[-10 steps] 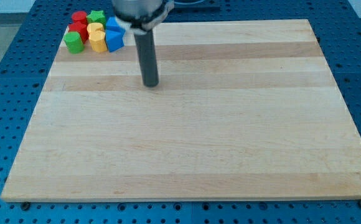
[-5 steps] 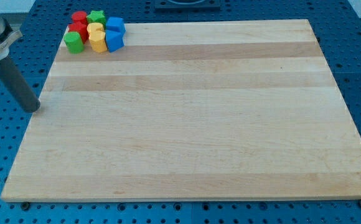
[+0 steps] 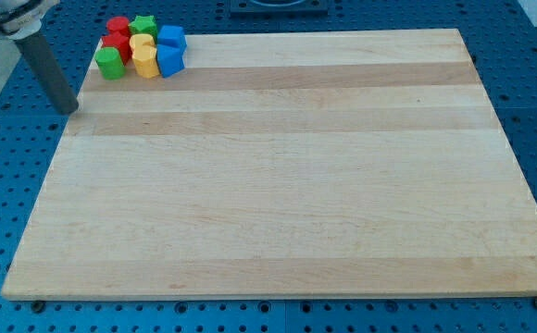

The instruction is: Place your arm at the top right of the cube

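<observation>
Blue cube (image 3: 172, 38) sits at the right of a tight cluster of small coloured blocks in the top-left corner of the pale wooden board (image 3: 287, 185), while my tip (image 3: 68, 110), a bare dark rod grasping nothing, rests at the board's left edge, below-left of the cluster.
</observation>
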Action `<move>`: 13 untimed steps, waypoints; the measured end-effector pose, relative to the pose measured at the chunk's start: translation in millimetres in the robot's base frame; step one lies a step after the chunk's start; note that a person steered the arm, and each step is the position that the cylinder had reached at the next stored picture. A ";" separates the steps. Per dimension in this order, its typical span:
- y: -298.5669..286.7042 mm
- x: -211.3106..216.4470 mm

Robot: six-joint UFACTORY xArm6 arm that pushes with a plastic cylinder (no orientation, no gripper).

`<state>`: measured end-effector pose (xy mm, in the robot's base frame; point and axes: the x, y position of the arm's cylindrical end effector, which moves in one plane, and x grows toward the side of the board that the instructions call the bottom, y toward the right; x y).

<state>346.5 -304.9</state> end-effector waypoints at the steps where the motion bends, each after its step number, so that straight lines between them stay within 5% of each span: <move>1: 0.0 -61.0; 2: -0.2 -102.7; 8: 1.2 -155.3; 13: 215.7 -154.8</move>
<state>191.7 -89.2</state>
